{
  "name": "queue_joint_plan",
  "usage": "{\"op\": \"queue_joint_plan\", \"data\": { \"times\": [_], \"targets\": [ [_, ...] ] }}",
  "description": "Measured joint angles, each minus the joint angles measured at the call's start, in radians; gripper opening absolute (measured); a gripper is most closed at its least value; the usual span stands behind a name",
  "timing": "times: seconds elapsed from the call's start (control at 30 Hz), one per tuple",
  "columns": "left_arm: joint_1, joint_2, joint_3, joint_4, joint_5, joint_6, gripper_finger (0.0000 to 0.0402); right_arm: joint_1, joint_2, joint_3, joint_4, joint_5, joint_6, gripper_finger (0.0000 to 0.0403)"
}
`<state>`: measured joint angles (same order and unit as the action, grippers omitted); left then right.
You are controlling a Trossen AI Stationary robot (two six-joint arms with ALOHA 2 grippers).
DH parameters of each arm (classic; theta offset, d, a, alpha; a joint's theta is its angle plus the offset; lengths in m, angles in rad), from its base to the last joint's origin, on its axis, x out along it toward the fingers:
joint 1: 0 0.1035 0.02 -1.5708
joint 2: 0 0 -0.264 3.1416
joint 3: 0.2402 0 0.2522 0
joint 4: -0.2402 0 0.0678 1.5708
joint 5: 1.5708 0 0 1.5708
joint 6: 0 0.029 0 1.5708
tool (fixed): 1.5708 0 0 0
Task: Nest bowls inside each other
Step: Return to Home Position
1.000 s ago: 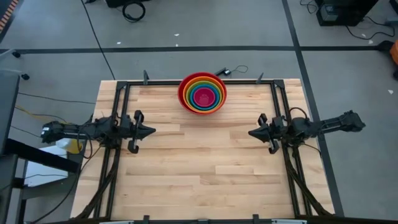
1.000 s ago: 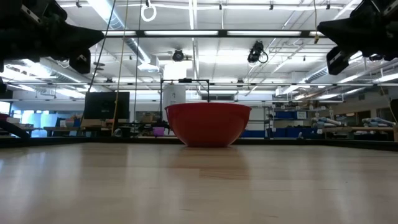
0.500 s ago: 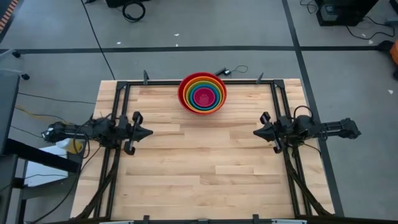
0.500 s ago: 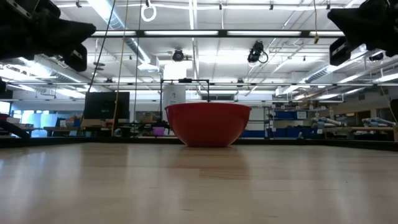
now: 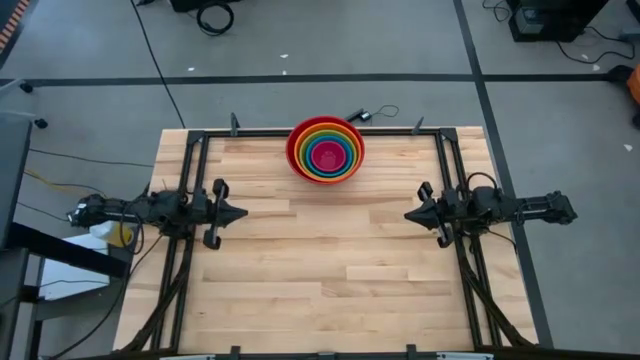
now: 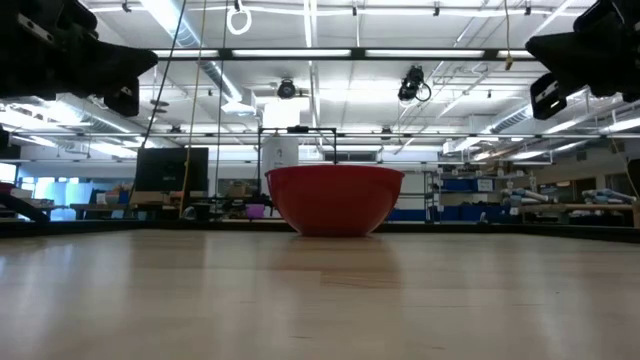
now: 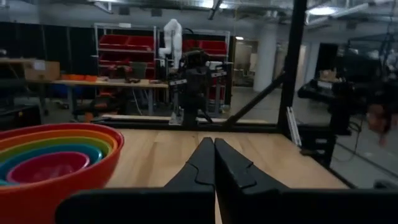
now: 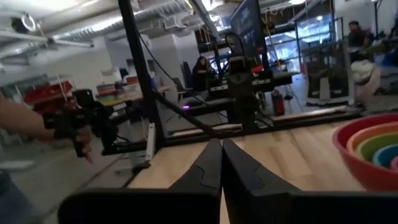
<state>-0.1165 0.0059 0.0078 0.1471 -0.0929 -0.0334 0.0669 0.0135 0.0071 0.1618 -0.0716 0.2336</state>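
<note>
The bowls [image 5: 325, 149] stand nested in one stack at the middle of the table's far edge: red outermost, then orange, lime green, blue, with magenta pink innermost. The red bowl [image 6: 334, 198] rests on its base on the wood. The stack also shows in both wrist views, as the bowls [image 7: 50, 165] and the bowls [image 8: 373, 152]. My left gripper [image 5: 243, 212] hovers shut near the table's left edge, pointing level toward the middle. My right gripper [image 5: 408, 214] hovers shut near the right edge, facing it. Neither is near the bowls.
Black frame rails [image 5: 195, 190] run along the table's left, right and far sides. A cable [image 5: 372, 113] lies just past the far edge. Bare wood [image 5: 330, 260] stretches between the grippers and toward the near edge. A person's forearm [image 8: 25, 121] shows beyond the table's near side.
My right arm has drawn back a little toward the table's right edge, and its rear part has swung toward the near side. Both grippers stay shut, and the bowls have not moved.
</note>
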Motion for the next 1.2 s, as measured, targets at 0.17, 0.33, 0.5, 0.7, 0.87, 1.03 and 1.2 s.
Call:
{"op": "queue_joint_plan", "data": {
  "times": [0.17,0.33,0.5,0.7,0.87,1.03,1.2],
  "targets": [
    [0.008,0.000,0.000,-0.005,-0.003,-0.096,0.0000,0.001,0.000,0.000,0.000,0.000,0.100,0.0027],
    [0.008,0.000,0.000,-0.016,-0.003,-0.101,0.0000,0.001,0.000,0.000,0.000,0.000,0.112,0.0028],
    [0.009,0.000,0.000,-0.017,-0.003,-0.104,0.0000,0.001,0.000,0.000,0.000,0.000,0.112,0.0027],
    [0.008,0.000,0.000,-0.017,-0.003,-0.105,0.0000,0.001,0.000,0.000,0.000,-0.001,0.112,0.0027],
    [0.009,0.000,0.000,-0.017,-0.003,-0.105,0.0000,0.001,0.000,0.000,0.000,-0.001,0.112,0.0028],
    [0.009,0.000,-0.001,-0.017,-0.003,-0.105,0.0000,0.001,0.000,0.000,0.001,-0.001,0.112,0.0028],
    [0.009,0.000,-0.001,-0.017,-0.003,-0.105,0.0000,0.001,0.000,-0.001,0.001,-0.001,0.112,0.0028]
  ]
}}
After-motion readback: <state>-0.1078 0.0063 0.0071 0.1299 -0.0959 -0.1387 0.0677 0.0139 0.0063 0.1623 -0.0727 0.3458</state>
